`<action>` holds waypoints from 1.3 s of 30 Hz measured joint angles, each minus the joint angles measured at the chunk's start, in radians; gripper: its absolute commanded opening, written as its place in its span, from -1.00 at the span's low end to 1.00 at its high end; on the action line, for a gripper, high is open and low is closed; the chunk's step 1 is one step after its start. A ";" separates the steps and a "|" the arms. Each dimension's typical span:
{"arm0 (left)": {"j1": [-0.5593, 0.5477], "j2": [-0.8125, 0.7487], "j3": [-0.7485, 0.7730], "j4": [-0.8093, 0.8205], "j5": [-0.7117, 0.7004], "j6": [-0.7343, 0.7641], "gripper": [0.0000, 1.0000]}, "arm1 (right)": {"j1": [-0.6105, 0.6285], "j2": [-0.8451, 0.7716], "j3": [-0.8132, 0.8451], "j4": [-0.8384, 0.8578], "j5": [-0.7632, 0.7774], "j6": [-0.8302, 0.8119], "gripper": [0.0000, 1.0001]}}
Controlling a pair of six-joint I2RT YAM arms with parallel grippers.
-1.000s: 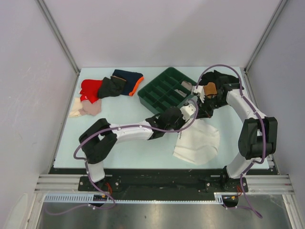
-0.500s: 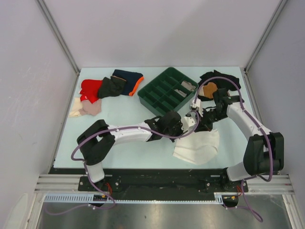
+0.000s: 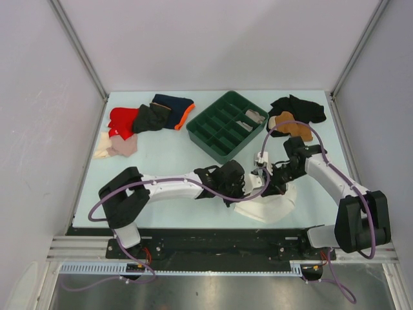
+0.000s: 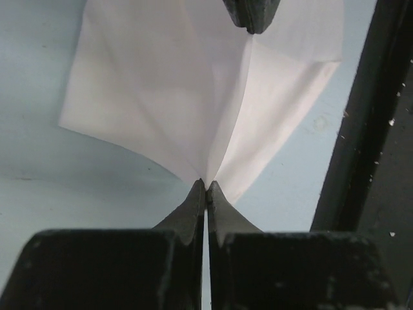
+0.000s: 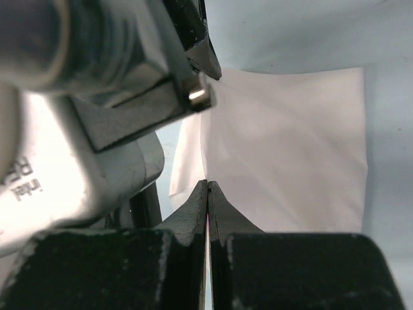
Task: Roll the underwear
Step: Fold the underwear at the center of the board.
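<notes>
**Top external: both my grippers pinching the white underwear near the table's front edge**

My left gripper and right gripper are each clenched on an edge of the underwear, which lies on the table. If I pull unevenly, the thin fold could slip from one pinch or the roll go crooked. My arms hide much of the cloth from above.

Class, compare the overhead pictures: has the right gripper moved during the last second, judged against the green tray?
Yes. The right gripper has pulled back from beside the green tray toward the table's near edge, and now pinches the white underwear.
</notes>
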 measured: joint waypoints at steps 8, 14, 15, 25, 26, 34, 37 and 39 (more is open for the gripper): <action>-0.011 -0.017 -0.019 -0.042 0.034 0.000 -0.88 | 0.029 -0.002 -0.030 -0.003 -0.002 -0.003 -1.00; -0.016 -0.017 -0.020 -0.068 0.047 0.000 -0.86 | 0.040 0.004 -0.039 -0.018 0.009 -0.014 -1.00; -0.017 -0.017 -0.020 -0.074 0.053 0.000 -0.85 | 0.043 0.004 -0.042 -0.018 0.010 -0.016 -1.00; -0.025 -0.008 -0.026 -0.087 0.097 -0.015 -0.82 | 0.052 0.009 -0.058 -0.023 0.031 -0.028 -0.95; -0.026 -0.008 -0.026 -0.088 0.097 -0.019 -0.82 | 0.052 0.009 -0.058 -0.022 0.033 -0.029 -0.94; -0.039 -0.008 -0.026 -0.096 0.097 -0.034 -0.46 | 0.051 0.009 -0.060 -0.030 0.044 -0.060 -0.79; -0.047 -0.008 -0.026 -0.092 0.101 -0.035 -0.06 | 0.042 0.005 -0.062 -0.046 0.043 -0.111 -0.54; -0.055 -0.008 -0.030 -0.077 0.100 -0.029 0.17 | 0.029 -0.006 -0.068 -0.058 0.042 -0.167 -0.38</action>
